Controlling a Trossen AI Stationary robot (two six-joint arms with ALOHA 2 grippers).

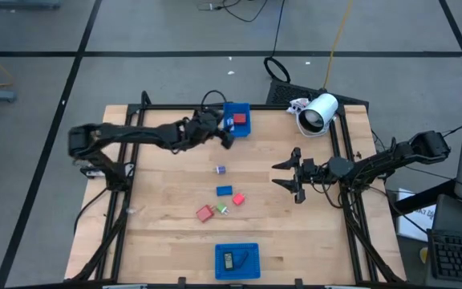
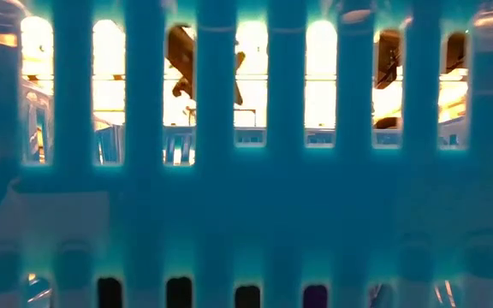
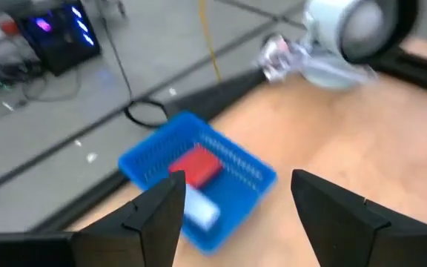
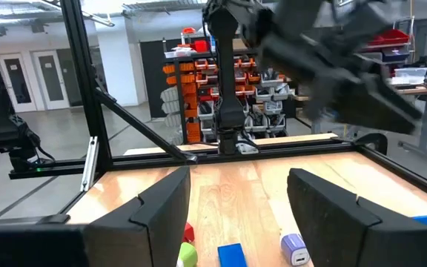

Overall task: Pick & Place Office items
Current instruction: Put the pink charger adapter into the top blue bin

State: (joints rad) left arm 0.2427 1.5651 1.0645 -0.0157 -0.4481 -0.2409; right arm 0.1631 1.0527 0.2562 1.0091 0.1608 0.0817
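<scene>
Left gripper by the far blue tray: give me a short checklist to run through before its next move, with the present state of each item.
1. Left gripper jaws open and empty: ok; the left wrist view shows nothing between the fingers.
2. Red block lying inside the far blue tray: ok; a white piece lies beside it.
3. Pieces left in the table's middle: not ok; a purple cube, a blue block, two red blocks and a green bit remain.
4. Right gripper open, empty, apart from those pieces: ok.
5. Near blue tray holds a dark piece: ok.
6. Low view usable: not ok; blue tray slats fill it.
</scene>
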